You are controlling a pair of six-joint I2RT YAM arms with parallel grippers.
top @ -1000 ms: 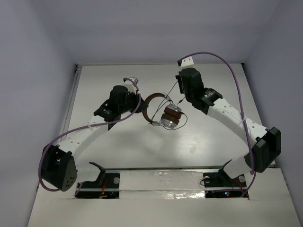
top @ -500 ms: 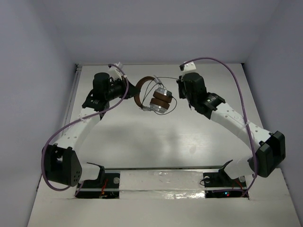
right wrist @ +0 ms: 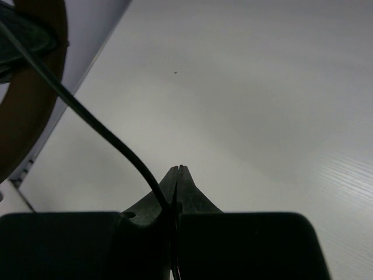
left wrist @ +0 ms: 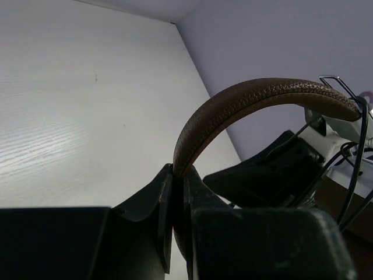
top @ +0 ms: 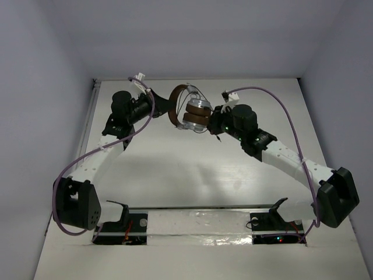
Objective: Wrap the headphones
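**A:** While the left arm [top: 96, 160] and the right arm [top: 285, 160] are reaching away from the near edge, what is each gripper doing?

**B:** The left gripper [left wrist: 178, 175] is clamping the brown headband [left wrist: 250, 99] edge-on between its fingers [left wrist: 152, 195]. Its wrist view is showing the band arching up and off to the right out of the closed jaws. The right gripper [right wrist: 178, 172] is pinching the thin dark cord [right wrist: 105, 137], closed tight on it.

**A:** And where are the headphones [top: 187, 108] sitting?

**B:** They are hanging between the two grippers over the far part of the surface [top: 175, 175], seemingly lifted clear of it. The two cups [top: 196, 115] are lying stacked pad to pad, just left of the right gripper. The headband is looping from them toward the left gripper.

**A:** Which relation is mattering for the coming move?

**B:** The cord is running from the right gripper up and leftward to the cups. So I am judging that the right arm, the nearer one to the cups, is leading the cord round them while the left is acting as the anchor. The free length is looking short, so the path is probably needing to stay close to the cups.

**A:** Is any writing showing?

**B:** Nothing readable is showing, neither brand nor label.
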